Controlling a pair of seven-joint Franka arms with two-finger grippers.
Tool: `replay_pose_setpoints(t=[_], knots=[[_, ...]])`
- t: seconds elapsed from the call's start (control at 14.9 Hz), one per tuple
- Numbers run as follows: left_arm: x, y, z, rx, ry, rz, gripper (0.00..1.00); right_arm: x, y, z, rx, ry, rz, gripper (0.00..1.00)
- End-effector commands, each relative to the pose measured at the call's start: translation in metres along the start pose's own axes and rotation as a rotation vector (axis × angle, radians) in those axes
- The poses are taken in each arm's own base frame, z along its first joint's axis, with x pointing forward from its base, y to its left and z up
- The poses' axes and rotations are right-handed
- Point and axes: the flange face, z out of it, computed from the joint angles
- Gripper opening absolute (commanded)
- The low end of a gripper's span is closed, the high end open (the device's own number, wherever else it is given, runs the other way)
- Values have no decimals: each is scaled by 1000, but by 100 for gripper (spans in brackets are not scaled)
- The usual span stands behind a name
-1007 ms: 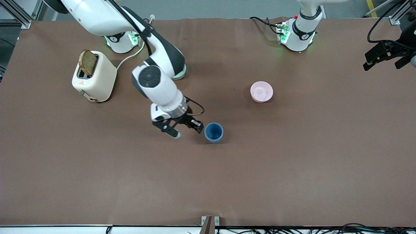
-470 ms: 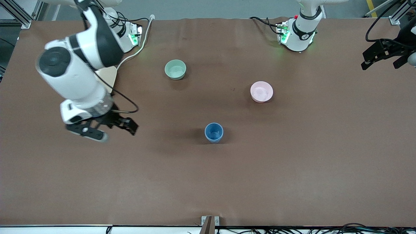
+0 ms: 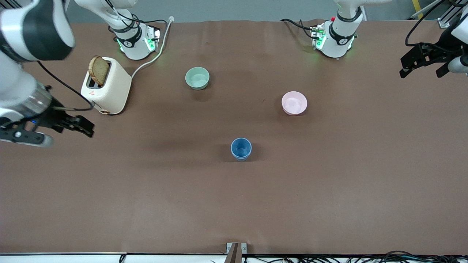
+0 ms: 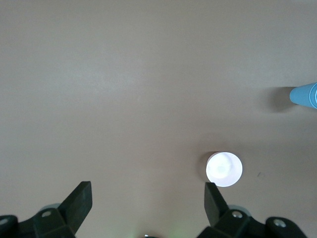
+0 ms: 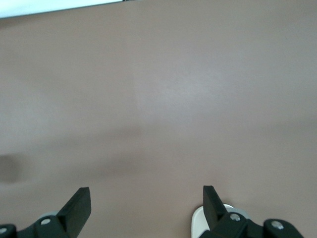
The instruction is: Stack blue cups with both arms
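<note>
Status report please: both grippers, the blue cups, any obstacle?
Left gripper open, empty, waiting at table's edge. Right gripper open, empty. Blue cups upright, apart from bowls. Nothing blocking.

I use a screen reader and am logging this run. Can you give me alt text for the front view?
A single blue cup stands upright on the brown table, nearer the camera than a pale green bowl and a pink bowl. The right gripper and left gripper hover open and empty over their ends of the table. A toaster holds bread.
</note>
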Motion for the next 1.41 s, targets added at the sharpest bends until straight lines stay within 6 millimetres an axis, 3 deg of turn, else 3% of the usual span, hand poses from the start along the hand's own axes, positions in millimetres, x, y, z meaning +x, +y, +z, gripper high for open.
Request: replay_pose_setpoints(t=[0.0,0.27,0.6,0.87,1.34], knots=[[-2,-3,-7,6,4,5,100,-21,47,-31,19,-5,-38,100],[-2,-2,-7,4,6,7,100,-45,86,-61,12,-30,-39,100],[-3,0,-8,4,6,11,100,-55,128,-68,13,-52,-77,100],[-4,-1,-10,3,9,28,100,-60,135,-68,14,-81,-77,100],[-1,1,-12,6,15,28,100,-59,125,-67,22,-81,-96,100]])
